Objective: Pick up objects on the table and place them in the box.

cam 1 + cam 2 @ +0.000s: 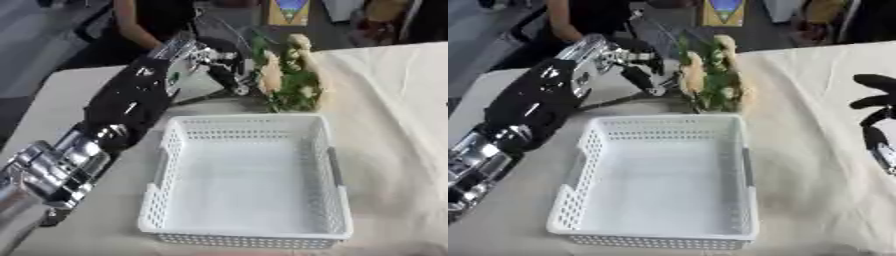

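Note:
A bunch of cream flowers with green leaves [291, 75] lies on the table just beyond the far rim of the white perforated basket [332, 170]. The basket holds nothing. My left arm comes in from the lower left and passes outside the basket's left side. My left hand [223, 62] hovers right at the left side of the flowers, and I cannot tell whether it touches them. My right hand [874, 117] shows at the right edge over the cloth, open with fingers spread, well clear of the basket.
A beige cloth [394, 125] covers the table. A person sits at the far edge behind my left hand. The table's far edge runs close behind the flowers.

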You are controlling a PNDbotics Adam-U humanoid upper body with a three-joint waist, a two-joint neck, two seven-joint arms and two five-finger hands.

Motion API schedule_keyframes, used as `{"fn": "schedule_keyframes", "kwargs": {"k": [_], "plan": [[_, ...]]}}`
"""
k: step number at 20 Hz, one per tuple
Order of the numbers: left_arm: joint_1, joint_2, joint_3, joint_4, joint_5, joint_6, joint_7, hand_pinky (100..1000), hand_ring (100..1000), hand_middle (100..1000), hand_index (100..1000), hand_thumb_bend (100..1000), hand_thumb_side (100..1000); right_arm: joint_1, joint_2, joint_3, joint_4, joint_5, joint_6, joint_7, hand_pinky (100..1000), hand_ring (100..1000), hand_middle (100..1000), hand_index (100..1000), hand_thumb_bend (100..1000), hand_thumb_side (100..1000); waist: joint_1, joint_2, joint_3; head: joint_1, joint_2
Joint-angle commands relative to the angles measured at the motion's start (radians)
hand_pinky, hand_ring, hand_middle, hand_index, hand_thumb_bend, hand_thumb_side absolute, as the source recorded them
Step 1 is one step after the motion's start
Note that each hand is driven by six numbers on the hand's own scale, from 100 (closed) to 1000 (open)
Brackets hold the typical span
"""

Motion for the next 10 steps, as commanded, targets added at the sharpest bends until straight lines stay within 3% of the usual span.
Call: {"fn": "schedule_keyframes", "kwargs": {"k": [1,10], "plan": [[-0.017,0.026,0.04,0.018,-0.032,0.025,0.03,908,801,707,791,944,739,-0.021,-0.006,-0.001,-0.022,-0.004,-0.004,0.006,668,825,983,1000,100,307,-0.006,-0.009,0.001,-0.016,-0.002],[-0.01,0.03,0.1,0.084,-0.091,0.058,0.107,906,801,712,792,935,726,-0.025,0.0,0.003,-0.024,-0.006,-0.006,0.01,669,825,983,1000,100,304,-0.011,-0.001,-0.002,-0.015,-0.002]]}}
